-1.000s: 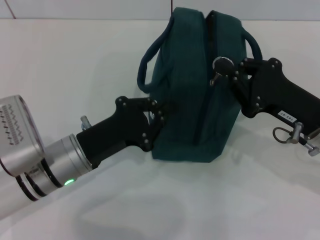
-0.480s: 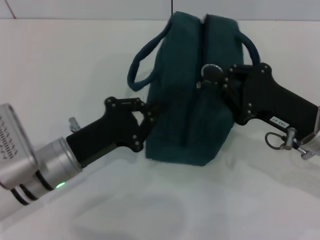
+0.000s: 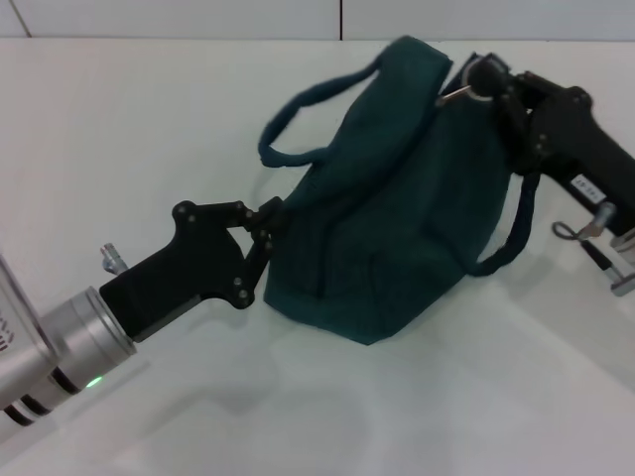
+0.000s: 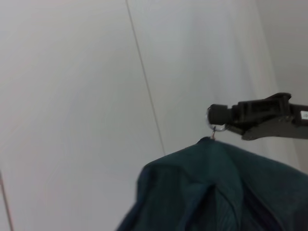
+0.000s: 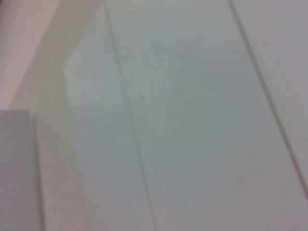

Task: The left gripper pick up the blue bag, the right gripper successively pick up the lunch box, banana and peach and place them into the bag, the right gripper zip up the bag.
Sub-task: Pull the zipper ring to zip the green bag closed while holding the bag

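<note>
The blue bag (image 3: 397, 218) is dark teal and leans over toward the right in the middle of the head view, its handles (image 3: 298, 124) hanging loose. My left gripper (image 3: 270, 216) is shut on the bag's lower left edge. My right gripper (image 3: 478, 79) is at the bag's far right top corner, shut on the metal zipper pull (image 3: 451, 95). In the left wrist view the bag's top (image 4: 211, 187) shows, with the right gripper (image 4: 217, 115) and the zipper pull (image 4: 214, 129) above it. The lunch box, banana and peach are out of view.
The white table (image 3: 149, 119) lies all around the bag, with a white wall (image 3: 198, 15) behind it. The right wrist view shows only pale wall and table surface (image 5: 183, 120).
My right gripper has moved toward the far right along the bag's top with the zipper pull. The bag has tipped over to the right. My left gripper has shifted left and nearer.
</note>
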`<state>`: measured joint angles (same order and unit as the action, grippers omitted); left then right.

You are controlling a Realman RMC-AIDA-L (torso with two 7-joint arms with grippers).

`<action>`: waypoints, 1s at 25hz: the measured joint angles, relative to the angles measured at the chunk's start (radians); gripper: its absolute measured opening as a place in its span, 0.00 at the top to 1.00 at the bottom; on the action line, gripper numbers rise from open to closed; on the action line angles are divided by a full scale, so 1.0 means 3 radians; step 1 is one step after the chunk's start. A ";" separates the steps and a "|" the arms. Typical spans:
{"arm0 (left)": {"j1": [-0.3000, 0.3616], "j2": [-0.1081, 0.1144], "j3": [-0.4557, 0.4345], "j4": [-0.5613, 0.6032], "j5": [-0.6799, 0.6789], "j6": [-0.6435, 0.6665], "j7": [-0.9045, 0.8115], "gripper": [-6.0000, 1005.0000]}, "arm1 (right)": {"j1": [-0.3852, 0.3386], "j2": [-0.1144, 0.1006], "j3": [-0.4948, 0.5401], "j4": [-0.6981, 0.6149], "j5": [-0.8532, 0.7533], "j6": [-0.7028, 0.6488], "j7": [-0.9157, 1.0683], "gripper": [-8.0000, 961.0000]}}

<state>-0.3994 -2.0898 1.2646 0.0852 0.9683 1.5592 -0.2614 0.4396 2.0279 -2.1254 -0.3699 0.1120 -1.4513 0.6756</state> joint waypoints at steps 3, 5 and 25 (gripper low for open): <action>0.0019 0.0011 -0.0015 0.0003 -0.0017 -0.0029 0.0001 0.88 | -0.0049 0.0000 -0.0002 0.0010 0.0134 0.0002 0.0064 0.97; 0.0034 0.0018 -0.0018 0.0005 -0.0020 -0.0029 0.0001 0.87 | -0.0072 0.0000 0.0004 0.0047 0.0193 0.0003 0.0177 0.97; 0.0098 0.0017 -0.0018 0.0221 -0.0134 0.0553 -0.0859 0.78 | -0.0072 0.0000 -0.0062 0.0096 0.0225 0.0007 0.0261 0.97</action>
<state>-0.3701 -2.0846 1.2593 0.1515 0.9281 1.7250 -0.5192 0.4180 2.0279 -2.1439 -0.3411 0.1794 -1.4494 0.7540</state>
